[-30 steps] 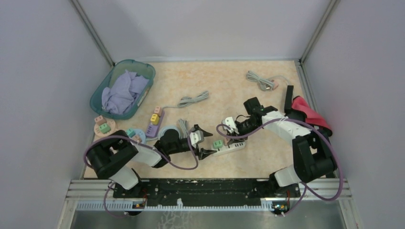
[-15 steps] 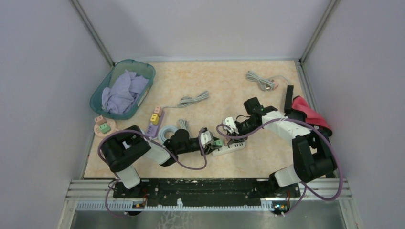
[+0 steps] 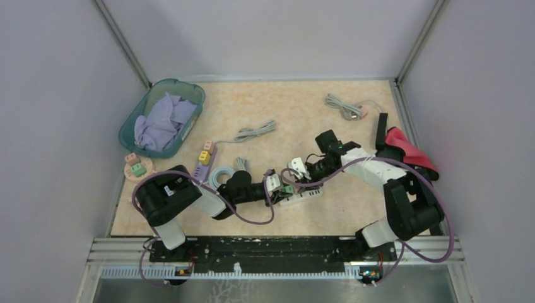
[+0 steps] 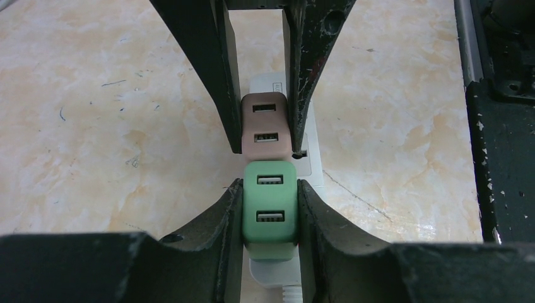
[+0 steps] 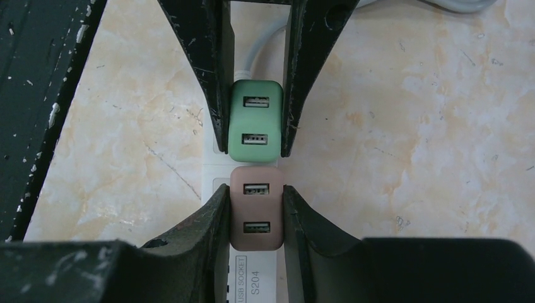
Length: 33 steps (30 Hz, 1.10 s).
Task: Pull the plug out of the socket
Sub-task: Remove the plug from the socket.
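Note:
A white socket strip (image 3: 308,194) lies on the table between both arms, carrying a green plug (image 4: 269,211) and a pink plug (image 5: 257,211) side by side. My left gripper (image 4: 269,187) is shut on the green plug, its fingers pressed against both sides. From the opposite end, my right gripper (image 5: 252,189) is shut on the pink plug in the same way. Both plugs sit in the strip (image 5: 213,169). In the top view the two grippers (image 3: 282,187) (image 3: 301,175) meet over the strip.
A teal basket (image 3: 142,107) of purple cloth stands at the far left. Near it are a purple strip with plugs (image 3: 205,161), a round disc with plugs (image 3: 137,168) and a grey coil (image 3: 222,173). Loose cables (image 3: 255,132) (image 3: 346,106) and a red cloth (image 3: 410,148) lie behind.
My left gripper has moved right over the strip and closed from wide open onto the green plug. The right arm shifted slightly left, still shut on the pink plug.

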### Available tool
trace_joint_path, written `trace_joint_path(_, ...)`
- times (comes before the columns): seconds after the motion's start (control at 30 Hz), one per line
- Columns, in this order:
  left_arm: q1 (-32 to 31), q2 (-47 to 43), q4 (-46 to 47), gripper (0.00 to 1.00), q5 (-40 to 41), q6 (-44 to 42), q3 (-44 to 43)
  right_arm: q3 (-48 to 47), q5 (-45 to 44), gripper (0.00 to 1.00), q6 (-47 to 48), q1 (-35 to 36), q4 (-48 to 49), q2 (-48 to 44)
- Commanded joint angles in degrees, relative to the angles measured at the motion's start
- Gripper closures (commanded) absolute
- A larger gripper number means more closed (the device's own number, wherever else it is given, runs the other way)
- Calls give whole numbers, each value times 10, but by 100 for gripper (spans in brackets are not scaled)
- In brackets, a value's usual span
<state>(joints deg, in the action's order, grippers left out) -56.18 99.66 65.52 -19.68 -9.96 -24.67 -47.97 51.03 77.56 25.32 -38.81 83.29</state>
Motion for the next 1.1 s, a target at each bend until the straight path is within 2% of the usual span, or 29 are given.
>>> trace_joint_path(0.0, -3, 19, -20, 100, -3, -4, 3, -11, 70, 100, -43, 51, 28, -3)
trace_joint_path(0.13, -2, 12, -14, 100, 3, -3, 16, -24, 27, 100, -37, 48, 16, -4)
trace_joint_path(0.33, -2, 6, -20, 100, 9, -3, 27, -22, 44, 100, -27, -6, 7, -17)
trace_joint_path(0.47, -2, 7, -16, 100, 13, -2, 33, -18, 41, 100, 60, -28, -40, -22)
trace_joint_path(0.63, -2, 10, -8, 100, 14, -1, 35, -10, 79, 100, 166, -29, -106, -22)
trace_joint_path(0.73, -2, 12, -6, 100, 11, 2, 31, 1, 110, 100, 185, -26, -108, -24)
trace_joint_path(0.83, -2, 13, -4, 100, 7, 3, 27, 5, 128, 100, 153, -11, -83, -29)
trace_joint_path(1.07, -2, 17, -4, 100, 2, 8, 24, 33, 139, 100, -49, 9, 63, -57)
